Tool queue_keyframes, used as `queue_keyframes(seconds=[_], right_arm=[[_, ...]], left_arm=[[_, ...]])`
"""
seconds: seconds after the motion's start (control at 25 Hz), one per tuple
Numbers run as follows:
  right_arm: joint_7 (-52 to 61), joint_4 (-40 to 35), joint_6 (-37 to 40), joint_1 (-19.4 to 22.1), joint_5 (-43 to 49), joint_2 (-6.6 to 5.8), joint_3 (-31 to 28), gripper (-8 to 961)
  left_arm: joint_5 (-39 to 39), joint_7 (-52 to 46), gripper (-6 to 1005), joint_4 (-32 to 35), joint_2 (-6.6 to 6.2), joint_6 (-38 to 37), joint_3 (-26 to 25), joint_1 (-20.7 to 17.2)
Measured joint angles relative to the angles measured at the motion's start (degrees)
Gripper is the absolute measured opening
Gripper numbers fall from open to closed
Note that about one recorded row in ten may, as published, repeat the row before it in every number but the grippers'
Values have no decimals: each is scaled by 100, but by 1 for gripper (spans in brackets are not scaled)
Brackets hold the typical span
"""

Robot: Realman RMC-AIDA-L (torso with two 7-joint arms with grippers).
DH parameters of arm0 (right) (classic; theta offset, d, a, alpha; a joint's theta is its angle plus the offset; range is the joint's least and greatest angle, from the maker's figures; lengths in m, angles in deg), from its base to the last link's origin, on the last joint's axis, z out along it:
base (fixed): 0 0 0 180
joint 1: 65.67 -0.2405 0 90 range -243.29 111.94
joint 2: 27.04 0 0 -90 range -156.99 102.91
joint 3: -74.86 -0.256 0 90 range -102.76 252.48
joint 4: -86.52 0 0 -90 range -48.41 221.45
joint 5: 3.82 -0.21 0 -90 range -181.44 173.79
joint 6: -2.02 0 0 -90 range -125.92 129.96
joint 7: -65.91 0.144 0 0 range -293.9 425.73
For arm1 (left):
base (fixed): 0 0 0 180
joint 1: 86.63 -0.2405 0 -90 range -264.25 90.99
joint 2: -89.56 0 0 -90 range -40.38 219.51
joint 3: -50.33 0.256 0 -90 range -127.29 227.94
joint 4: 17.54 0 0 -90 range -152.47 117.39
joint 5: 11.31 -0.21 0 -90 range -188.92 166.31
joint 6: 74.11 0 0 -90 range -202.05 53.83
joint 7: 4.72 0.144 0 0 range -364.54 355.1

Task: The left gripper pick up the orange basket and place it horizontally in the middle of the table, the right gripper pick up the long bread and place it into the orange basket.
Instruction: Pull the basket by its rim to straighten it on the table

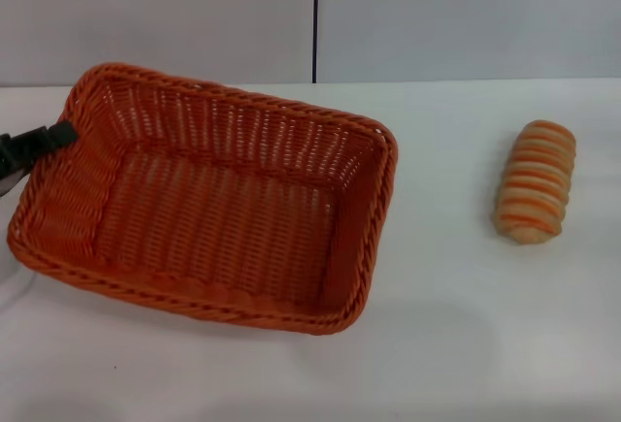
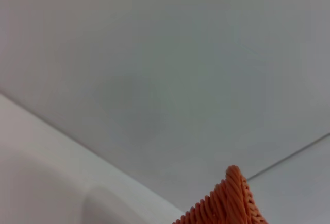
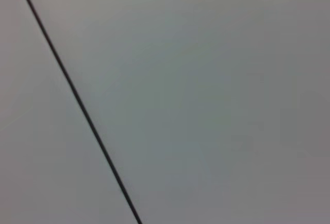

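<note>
The orange basket (image 1: pixel 374 218) sits at the left-middle of the white table (image 1: pixel 466 335), turned at a slant with its long side running from far left to near right. My left gripper (image 1: pixel 47 141) reaches in from the left edge, its thin black finger clamped over the braided rim of the basket's left short side. In the left wrist view only a corner of the basket's rim (image 2: pixel 229 201) shows. The long bread (image 1: pixel 536 181), tan with orange-brown stripes, lies on the table to the right, apart from the basket. The right gripper is out of view.
A light grey wall with a dark vertical seam (image 1: pixel 315 16) stands behind the table. The right wrist view shows only that wall and its seam (image 3: pixel 77 100). Bare tabletop lies between basket and bread and along the front.
</note>
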Motion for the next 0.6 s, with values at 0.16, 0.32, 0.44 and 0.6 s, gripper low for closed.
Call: queue_keyframes(seconds=[0.16,0.32,0.44,0.6], right_arm=[[-9,-23,-58,-24,0,0,37,-1],[-8,-37,-99,-43,0,0,68,-2],[-1,-56,-116,-47,0,0,119,-2],[5,-59,-116,-47,2,0,148,-2]], left_arm=[[18,55,174,-49,18,47,0,-98],[109,161,174,-230,25,70,-20,-127],[153,268,174,-302,21,50,-24,-140],[226,400,175,-316,2,-26,-24,-155]])
